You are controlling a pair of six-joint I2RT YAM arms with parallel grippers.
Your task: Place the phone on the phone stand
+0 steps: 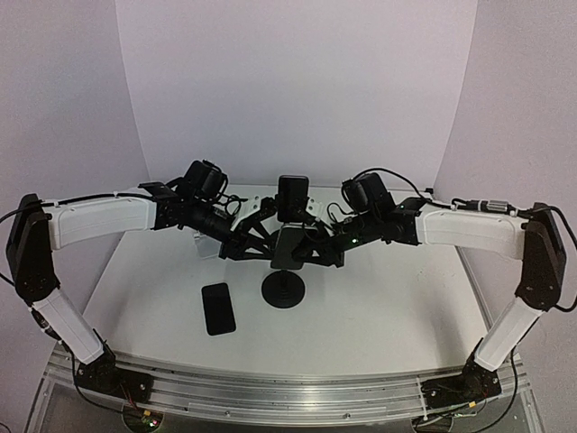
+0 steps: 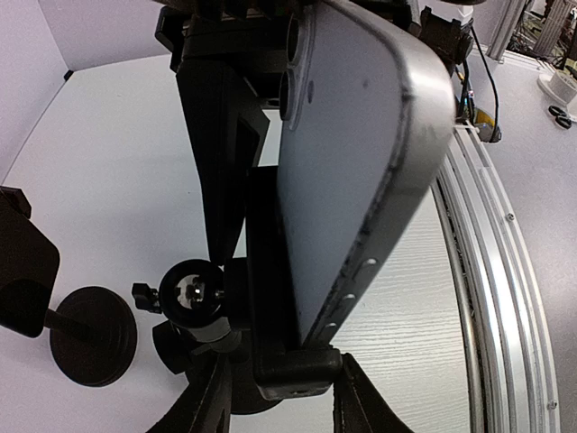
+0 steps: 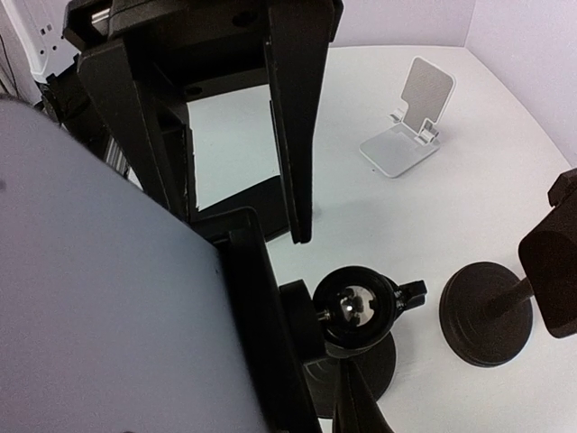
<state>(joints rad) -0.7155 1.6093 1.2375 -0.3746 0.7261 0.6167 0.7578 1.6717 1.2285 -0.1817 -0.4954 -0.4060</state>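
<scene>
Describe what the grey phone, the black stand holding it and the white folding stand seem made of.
Phone: matte grey back, perhaps frosted glass or plastic; the glinting edge band with buttons looks metallic. Black stand: dull, even finish, likely plastic or painted metal. White stand: smooth thin panels, probably plastic.

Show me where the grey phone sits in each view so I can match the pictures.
Top external: grey phone at centre, just above the round base of the phone stand.
Left wrist: fills the centre-right, lenses at top, lower end in the cradle.
Right wrist: large grey slab at lower left.
Shared landmark: second black stand, behind the phone from above; lower left, then lower right, in the wrist views.
</scene>
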